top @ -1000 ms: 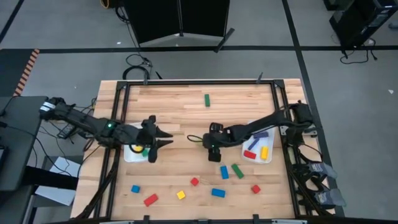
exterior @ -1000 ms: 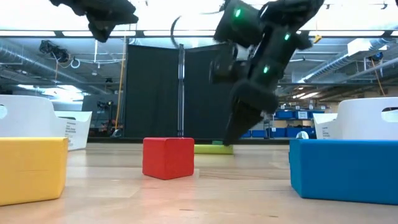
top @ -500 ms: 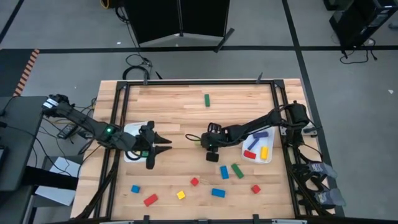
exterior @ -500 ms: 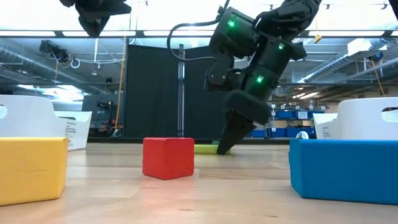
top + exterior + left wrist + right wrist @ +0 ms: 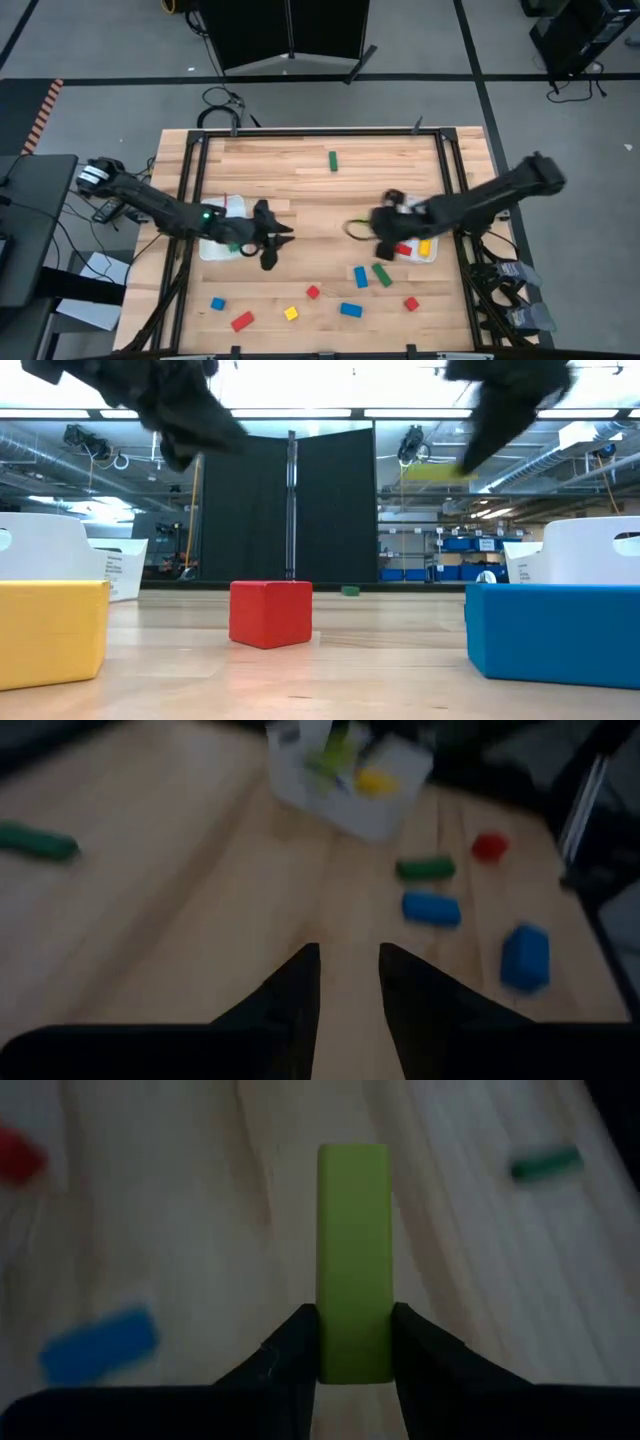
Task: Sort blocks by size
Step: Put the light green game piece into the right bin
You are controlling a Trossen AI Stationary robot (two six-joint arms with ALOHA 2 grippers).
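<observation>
My right gripper is shut on a yellow-green bar, held above the table just left of the right white bin; the bar shows high in the low view. My left gripper is open and empty over bare wood to the right of the left white bin. Loose blocks lie flat on the table: a green bar at the far side, and a blue bar, a green bar and a red cube toward the near side. My right gripper pinches the yellow-green bar by its two long sides, near one end, between its two fingers. The bar runs on past the fingertips, in line with the fingers. It is lifted clear of the table and lies about level.
More blocks lie near the front edge: a blue cube, a red bar, a yellow cube, a blue bar, a red cube. Both bins hold blocks. A black frame borders the table.
My right gripper has lifted the yellow-green bar off the table and carried it up and toward the right bin. My left gripper has moved toward the table's right edge, away from the left bin.
</observation>
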